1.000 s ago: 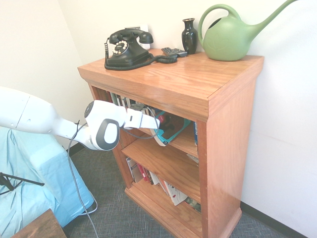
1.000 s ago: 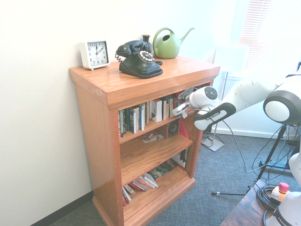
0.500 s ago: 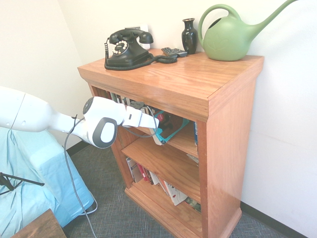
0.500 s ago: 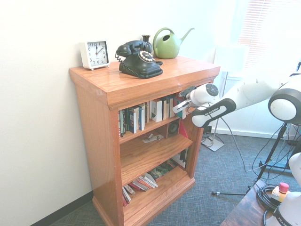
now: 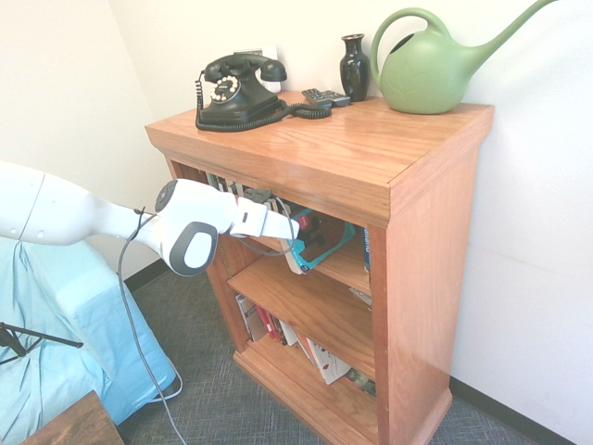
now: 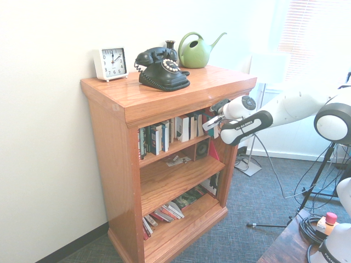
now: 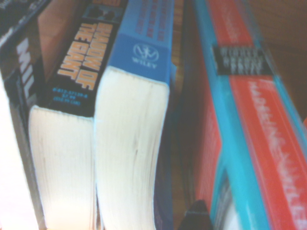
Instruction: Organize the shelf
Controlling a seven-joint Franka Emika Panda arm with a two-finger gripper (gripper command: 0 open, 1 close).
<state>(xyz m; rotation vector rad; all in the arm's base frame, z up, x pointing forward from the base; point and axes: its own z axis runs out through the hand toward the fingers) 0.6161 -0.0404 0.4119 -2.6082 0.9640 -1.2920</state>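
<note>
Right ahead of the gripper (image 5: pixel 295 232), the shelf (image 5: pixel 426 278) is standing while the clenched fingers are apparently gripping the teal book (image 7: pixel 235 139), so the step is probably becoming one of pulling it out, calling for easing it outward from beside its neighbours.

Ext 1 & ext 2: opp. sides, both angled down at shelf (image 5: pixel 306 153); wrist: v. close, books (image 7: pixel 127 148).

Gripper (image 5: pixel 294 243) shut, arm (image 5: pixel 88 215) outstretched.
</note>
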